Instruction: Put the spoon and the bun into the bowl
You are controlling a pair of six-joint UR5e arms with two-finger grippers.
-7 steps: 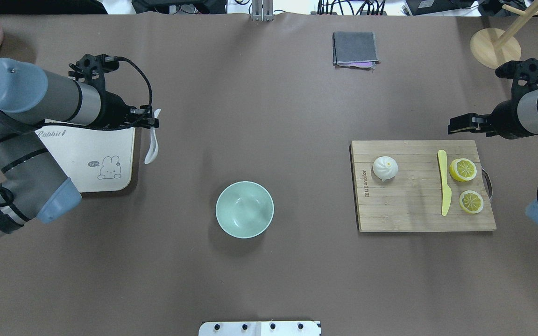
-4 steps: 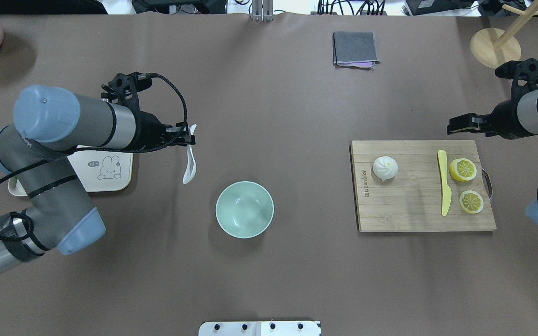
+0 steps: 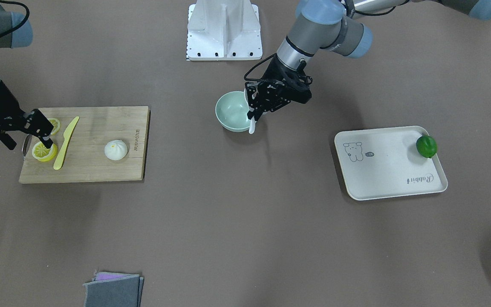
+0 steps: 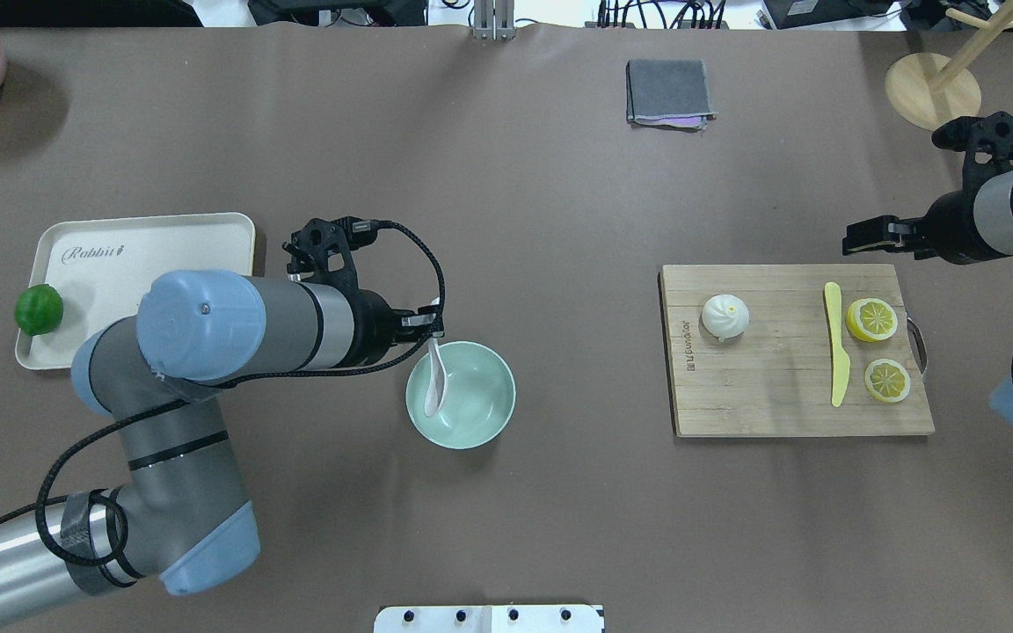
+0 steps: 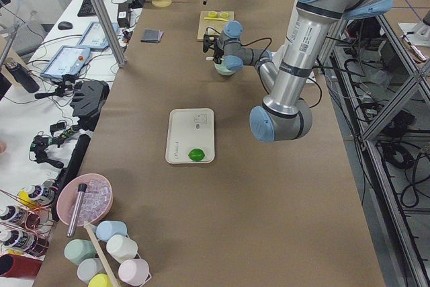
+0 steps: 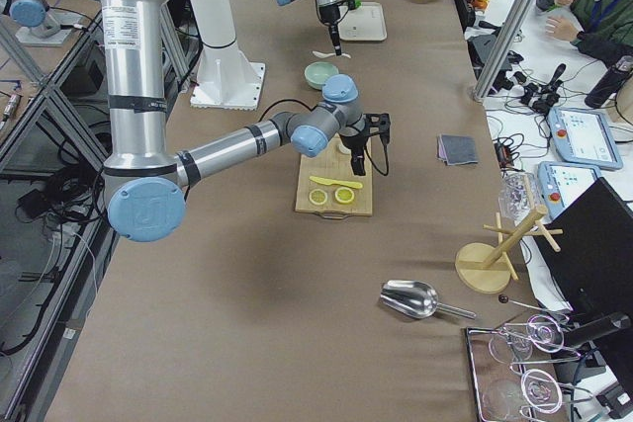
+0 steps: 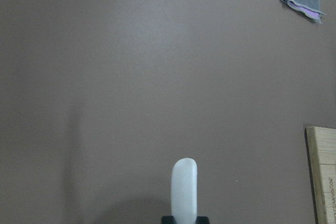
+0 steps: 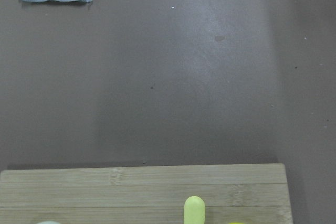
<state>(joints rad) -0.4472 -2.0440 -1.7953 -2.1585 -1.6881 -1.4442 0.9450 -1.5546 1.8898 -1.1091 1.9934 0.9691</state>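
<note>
My left gripper (image 4: 430, 327) is shut on the handle of the white spoon (image 4: 434, 380). The spoon is held about level, scoop toward me, over the left inner side of the mint-green bowl (image 4: 482, 397). In the front view the spoon (image 3: 252, 125) shows at the bowl's (image 3: 230, 113) rim. The handle end (image 7: 184, 188) shows in the left wrist view. The white bun (image 4: 725, 316) sits on the left part of the wooden cutting board (image 4: 761, 396). My right gripper (image 4: 851, 237) is open and empty, above the board's far right edge.
A yellow plastic knife (image 4: 835, 343) and two lemon slices (image 4: 872, 319) lie on the board's right half. A cream tray (image 4: 146, 255) with a green lime (image 4: 38, 309) is at the left. A grey folded cloth (image 4: 668, 91) lies far back, a wooden stand (image 4: 932, 90) far right.
My left arm has carried the spoon right and toward me, from beside the tray to over the bowl's left side. The right arm has not moved.
</note>
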